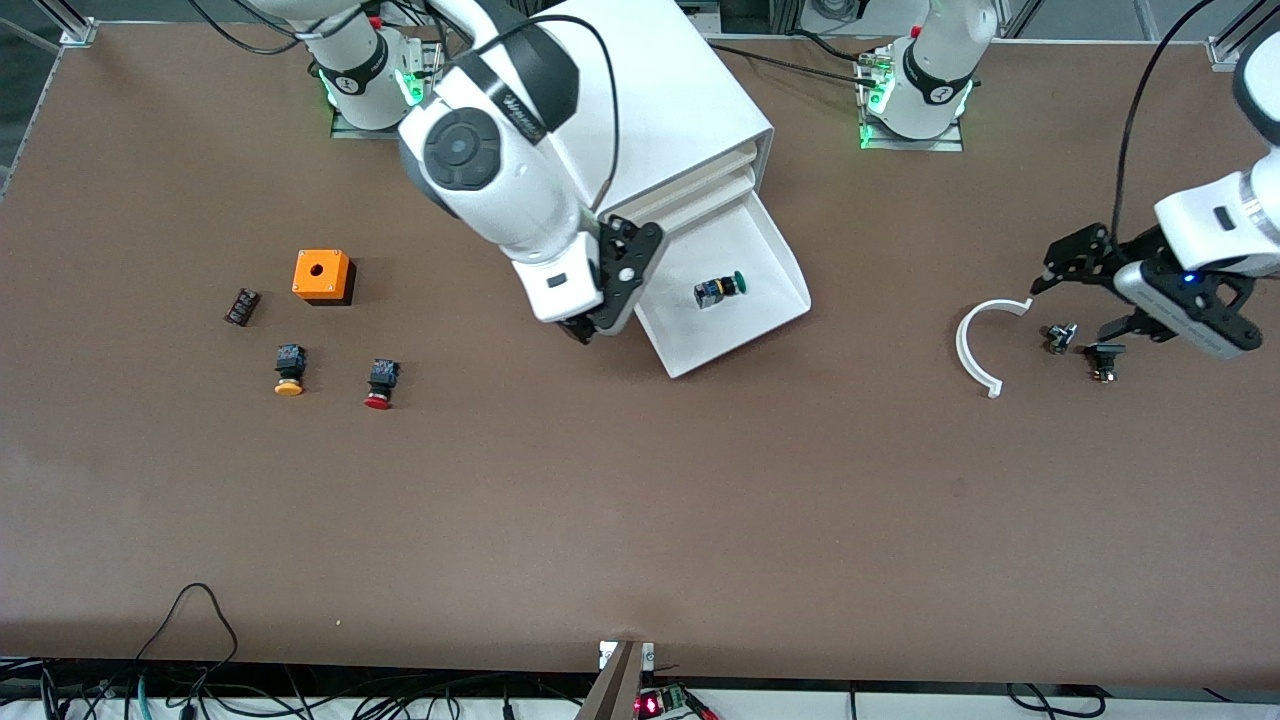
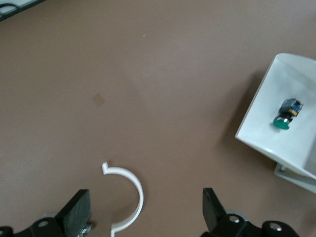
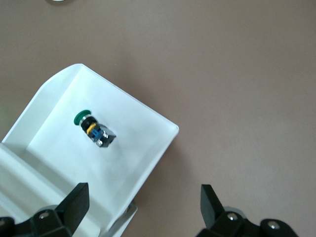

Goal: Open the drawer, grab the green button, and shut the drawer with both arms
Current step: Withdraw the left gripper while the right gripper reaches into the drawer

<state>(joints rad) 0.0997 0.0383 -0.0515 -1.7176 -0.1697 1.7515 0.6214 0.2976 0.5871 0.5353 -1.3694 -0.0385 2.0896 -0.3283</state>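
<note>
A brown table (image 1: pixel 640 520) is seen with a white cabinet (image 1: pixel 690 110) set between the two arm bases, its lowest drawer (image 1: pixel 775 250) pulled out toward the front camera. The right arm (image 1: pixel 500 150) is stretched across the cabinet's top and corner, so part of the cabinet is hidden by it, and the right gripper (image 1: pixel 578 328) is held just beside the open drawer's edge toward the right arm's end of the table, its fingers (image 3: pixel 74 202) spread wide with nothing between them. The left gripper (image 1: pixel 1085 320) is held high over a white curved piece (image 1: pixel 975 345) and two small dark parts (image 1: pixel 1060 337) toward the left arm's end of the table, well apart from the drawer, its fingers (image 2: pixel 76 212) likewise spread and empty. An orange box (image 1: pixel 322 275) with a round hole is seen toward the right arm's end, with a small black part (image 1: pixel 241 306) beside it. Nearer the front camera lie a yellow-capped button (image 1: pixel 289 370) and a red-capped button (image 1: pixel 380 384), side by side. The green button (image 1: pixel 720 289) lies on its side on the drawer's floor, uncovered and touched by neither gripper.
</note>
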